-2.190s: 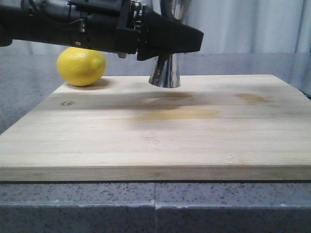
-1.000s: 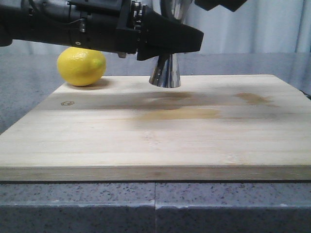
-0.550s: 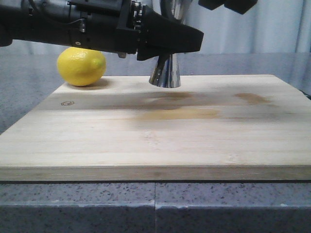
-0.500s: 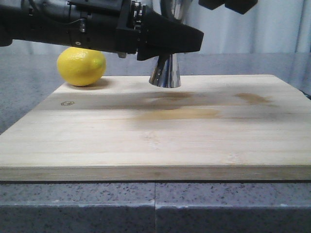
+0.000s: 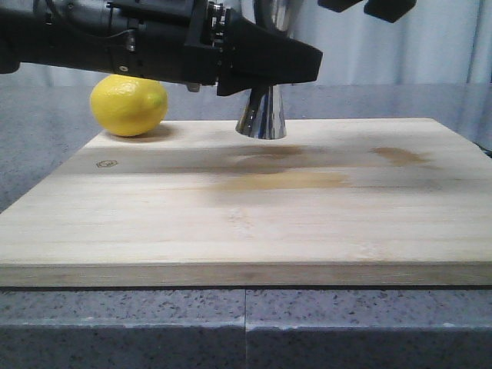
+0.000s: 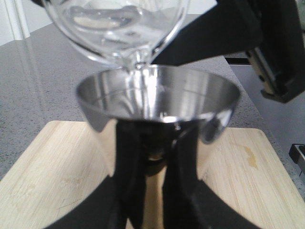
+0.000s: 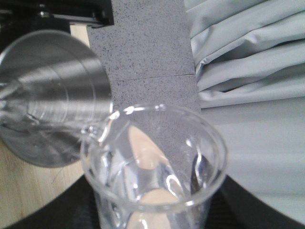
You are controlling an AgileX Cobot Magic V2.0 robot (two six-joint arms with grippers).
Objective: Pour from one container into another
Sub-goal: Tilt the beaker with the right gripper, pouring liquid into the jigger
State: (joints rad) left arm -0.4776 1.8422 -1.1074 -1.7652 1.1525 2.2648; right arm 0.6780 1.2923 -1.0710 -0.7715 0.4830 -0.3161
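Board [image 5: 246,223] on bench [image 5: 123,323]; lemon [image 5: 128,104] at its far left corner. Left pincer [image 6: 152,186] clamps jigger [image 6: 157,102] at the waist, base in the air above the board. Beaker [image 7: 152,167], clear glass, tipped in right pincer [image 7: 157,214]; lip over jigger's steel bowl, clear liquid in both.

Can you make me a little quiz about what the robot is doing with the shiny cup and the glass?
1. True or false: the beaker is tipped above the jigger.
2. Which gripper clamps the jigger's waist: A) left B) right?
3. What yellow fruit sits at the board's far left corner?

Key: 1 true; 2 A; 3 the lemon.
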